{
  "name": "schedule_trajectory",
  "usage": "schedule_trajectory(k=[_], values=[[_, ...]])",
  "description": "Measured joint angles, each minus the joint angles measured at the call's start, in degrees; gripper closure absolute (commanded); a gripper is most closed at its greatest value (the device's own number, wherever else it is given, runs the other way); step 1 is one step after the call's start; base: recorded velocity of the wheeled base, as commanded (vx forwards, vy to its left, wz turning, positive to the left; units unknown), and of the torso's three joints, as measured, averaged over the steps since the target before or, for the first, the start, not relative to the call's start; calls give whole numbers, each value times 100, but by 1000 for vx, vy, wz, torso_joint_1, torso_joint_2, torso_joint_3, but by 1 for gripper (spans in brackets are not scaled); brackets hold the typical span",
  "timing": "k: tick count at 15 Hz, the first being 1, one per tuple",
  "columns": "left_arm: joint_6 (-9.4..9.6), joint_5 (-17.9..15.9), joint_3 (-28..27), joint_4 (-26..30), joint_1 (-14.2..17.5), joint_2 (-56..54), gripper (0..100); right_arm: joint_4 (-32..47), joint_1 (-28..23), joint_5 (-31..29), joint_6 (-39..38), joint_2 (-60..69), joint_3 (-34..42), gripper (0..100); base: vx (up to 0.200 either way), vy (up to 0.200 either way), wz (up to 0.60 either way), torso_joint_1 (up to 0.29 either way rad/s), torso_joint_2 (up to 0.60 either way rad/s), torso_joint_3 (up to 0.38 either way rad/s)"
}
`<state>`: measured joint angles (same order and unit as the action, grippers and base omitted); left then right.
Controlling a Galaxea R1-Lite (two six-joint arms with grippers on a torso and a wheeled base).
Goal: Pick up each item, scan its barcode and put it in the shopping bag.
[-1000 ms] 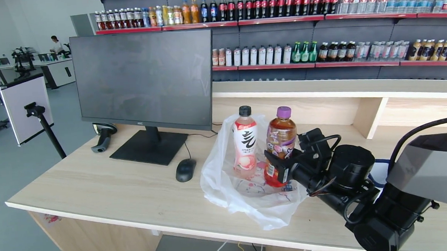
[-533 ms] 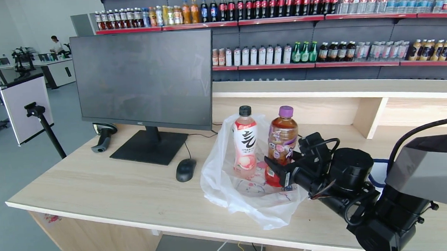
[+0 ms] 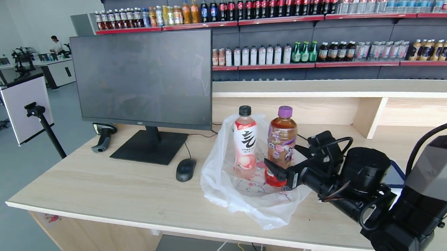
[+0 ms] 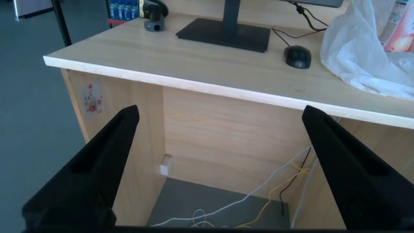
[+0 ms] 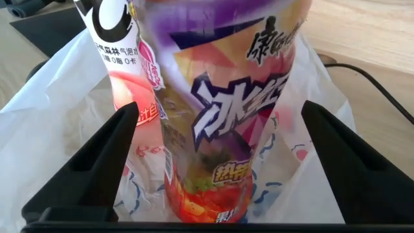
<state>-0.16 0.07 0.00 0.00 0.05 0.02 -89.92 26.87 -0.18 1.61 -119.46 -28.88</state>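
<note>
Pale wooden worktop (image 3: 116,192) carries your dark monitor (image 3: 142,78) and the white shopping bag (image 3: 226,186). Two bottles stand upright inside the bag: the pink bottle (image 3: 245,143) and, just beside it, the purple-capped bottle (image 3: 282,137). Your right claw (image 3: 282,155) is spread wide, with the purple-capped bottle between its fingers. Your left claw (image 4: 220,110) hangs released before the worktop's front edge. A black mouse (image 3: 185,169) lies near the bag.

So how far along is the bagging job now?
Done: the pink bottle stands in the shopping bag. In hand: the purple-capped bottle stands beside it in the bag, between the open fingers of the right gripper. Left: probably just backing the gripper away.
</note>
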Motion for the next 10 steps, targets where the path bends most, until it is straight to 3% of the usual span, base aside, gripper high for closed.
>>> schedule_trajectory(k=[4,10], values=[[0,0,0,0,5,0,0,-2,-143,0,16,706,433,0,0,0,0,0,0,0],[6,0,0,2,-2,0,0,1,-77,9,28,2932,2031,0,0,0,0,0,0,0]])
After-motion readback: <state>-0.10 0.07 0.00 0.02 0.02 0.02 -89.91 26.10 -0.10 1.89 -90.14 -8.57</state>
